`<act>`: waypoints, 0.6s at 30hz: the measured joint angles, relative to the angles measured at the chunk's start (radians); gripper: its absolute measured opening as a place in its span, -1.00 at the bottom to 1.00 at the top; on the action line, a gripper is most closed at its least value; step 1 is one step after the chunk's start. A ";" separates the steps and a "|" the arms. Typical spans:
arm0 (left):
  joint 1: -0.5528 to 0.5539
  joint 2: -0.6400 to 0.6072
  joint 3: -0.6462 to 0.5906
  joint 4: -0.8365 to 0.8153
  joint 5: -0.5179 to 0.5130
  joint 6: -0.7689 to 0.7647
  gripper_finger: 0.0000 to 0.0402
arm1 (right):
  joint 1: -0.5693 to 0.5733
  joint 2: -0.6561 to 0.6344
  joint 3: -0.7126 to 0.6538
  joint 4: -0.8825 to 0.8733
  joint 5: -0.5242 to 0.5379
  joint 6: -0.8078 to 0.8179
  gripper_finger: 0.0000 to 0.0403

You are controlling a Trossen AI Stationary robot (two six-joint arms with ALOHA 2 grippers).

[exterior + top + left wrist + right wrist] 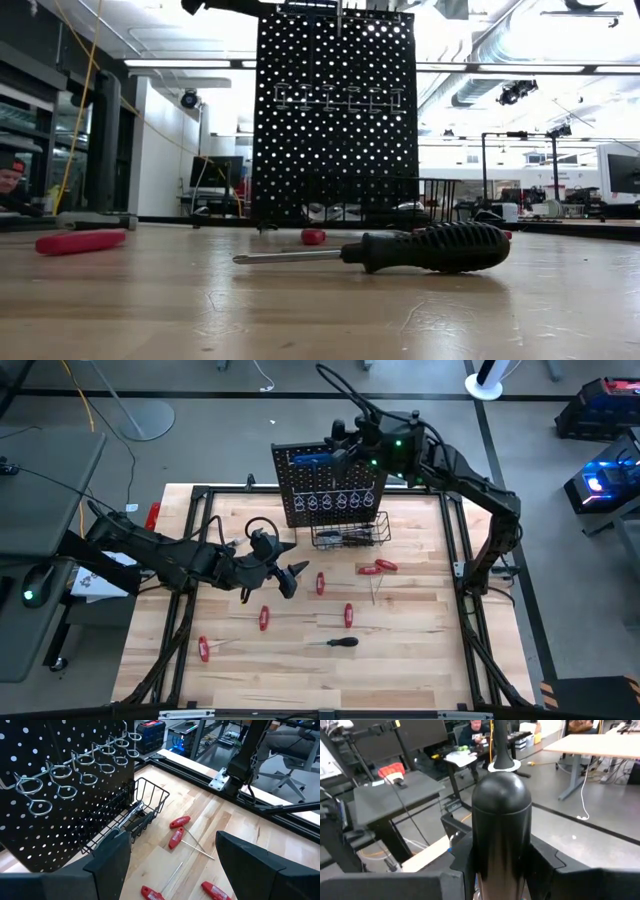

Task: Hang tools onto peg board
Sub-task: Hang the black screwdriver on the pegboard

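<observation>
My right gripper (pixel 497 870) is clamped on a black screwdriver handle (pixel 500 815), held up at the top edge of the peg board (pixel 330 485), which stands at twelve o'clock on the table (pixel 420 650). My left gripper (pixel 290 578) hovers over the boards at about nine o'clock from the table's middle, fingers (pixel 112 865) spread wide and empty.

What could go wrong: I judge the shaft may miss its hole or hook, because the handle stands in the middle of my right wrist view and hides the board below it. If I let go before the tool is seated, it could fall behind the board or into the wire basket (pixel 350 536). Pressing down at the top edge could also tip the upright panel backward.

The loose tools wait: red-handled keys (pixel 378 568) at three o'clock of centre, more red handles (pixel 264 618) toward seven o'clock, and a black screwdriver (pixel 343 643) at six o'clock.

The high view alone shows both arms and how the tools are scattered. The low view shows the black screwdriver (pixel 430 248) lying flat close by, the peg board (pixel 335 110) upright behind it, and a thin shaft entering at the board's top that overhead cannot resolve. My left wrist view shows the loop hooks (pixel 75 775) empty and metal tools already in the basket (pixel 145 802). The right wrist view shows the grip itself and the room beyond.
</observation>
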 joint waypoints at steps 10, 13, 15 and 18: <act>0.000 0.000 0.000 0.000 0.000 0.000 0.39 | 0.001 0.000 0.000 -0.026 -0.040 0.008 -0.46; 0.000 0.000 0.000 0.000 0.000 0.000 0.39 | 0.001 0.000 0.000 -0.026 -0.042 0.008 -0.46; 0.000 0.000 0.000 0.000 0.000 0.000 0.39 | 0.001 0.000 0.000 -0.031 -0.051 0.008 -0.46; 0.000 0.000 0.000 0.000 0.000 -0.001 0.39 | 0.001 -0.001 0.000 -0.058 -0.051 0.002 -0.46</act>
